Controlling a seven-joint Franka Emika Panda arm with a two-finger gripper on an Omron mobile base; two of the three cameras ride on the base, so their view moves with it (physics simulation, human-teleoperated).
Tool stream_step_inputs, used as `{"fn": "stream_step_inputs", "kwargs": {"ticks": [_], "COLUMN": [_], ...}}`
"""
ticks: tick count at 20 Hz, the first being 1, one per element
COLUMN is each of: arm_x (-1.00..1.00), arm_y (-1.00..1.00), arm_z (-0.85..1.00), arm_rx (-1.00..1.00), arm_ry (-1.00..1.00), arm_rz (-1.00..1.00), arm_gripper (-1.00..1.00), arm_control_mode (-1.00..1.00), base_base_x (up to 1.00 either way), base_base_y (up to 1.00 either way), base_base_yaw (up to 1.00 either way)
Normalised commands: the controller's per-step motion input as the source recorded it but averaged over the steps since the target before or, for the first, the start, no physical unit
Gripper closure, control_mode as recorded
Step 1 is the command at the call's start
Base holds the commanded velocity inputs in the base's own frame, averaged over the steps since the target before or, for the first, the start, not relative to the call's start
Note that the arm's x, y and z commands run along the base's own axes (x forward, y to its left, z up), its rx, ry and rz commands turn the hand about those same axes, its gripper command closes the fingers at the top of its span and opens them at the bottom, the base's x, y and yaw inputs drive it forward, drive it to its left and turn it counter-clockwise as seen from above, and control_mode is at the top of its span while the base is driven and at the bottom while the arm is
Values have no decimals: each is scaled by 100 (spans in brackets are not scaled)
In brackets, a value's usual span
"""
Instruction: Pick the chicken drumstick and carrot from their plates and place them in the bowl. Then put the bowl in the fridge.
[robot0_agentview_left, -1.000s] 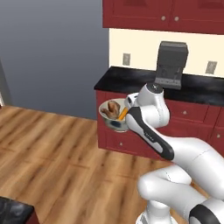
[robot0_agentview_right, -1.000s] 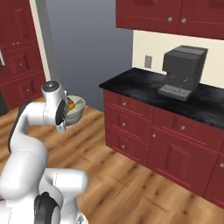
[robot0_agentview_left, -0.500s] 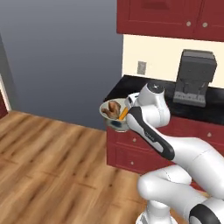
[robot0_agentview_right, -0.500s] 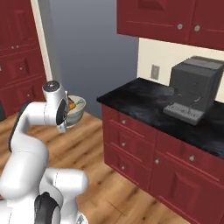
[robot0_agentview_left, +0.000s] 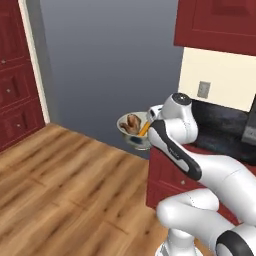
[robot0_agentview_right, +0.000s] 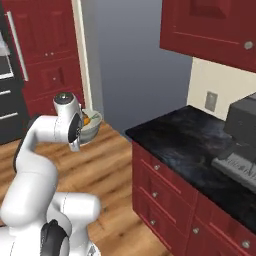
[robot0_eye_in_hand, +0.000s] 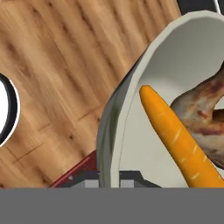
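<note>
My end effector (robot0_agentview_left: 148, 125) is clamped on the bowl's (robot0_agentview_left: 131, 134) rim, keeping it level so carrot (robot0_eye_in_hand: 179, 138) and drumstick (robot0_eye_in_hand: 203, 113) stay inside on the way to the fridge.

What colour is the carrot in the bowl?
Orange, with pale flecks; the carrot shows best in the hand view.

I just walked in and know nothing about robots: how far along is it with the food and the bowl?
Done: the carrot and chicken drumstick lie in the bowl. In hand: the arm carries that bowl above the wood floor. Left: putting it in the fridge.
</note>
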Motion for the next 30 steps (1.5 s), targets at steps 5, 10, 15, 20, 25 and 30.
{"fn": "stream_step_inputs", "kwargs": {"ticks": [5,10,15,20,25,30], "arm_x": [0,0,0,0,0,0], "arm_y": [0,0,0,0,0,0], "arm_z": [0,0,0,0,0,0], "arm_rx": [0,0,0,0,0,0], "arm_ry": [0,0,0,0,0,0], "arm_rz": [0,0,0,0,0,0], "arm_gripper": [100,100,100,100,100,100], "arm_control_mode": [100,100,100,100,100,100], "base_base_x": [48,43,62,93,92,93], "base_base_y": [3,7,7,8,23,25], "base_base_yaw": [65,67,52,19,12,3]}}
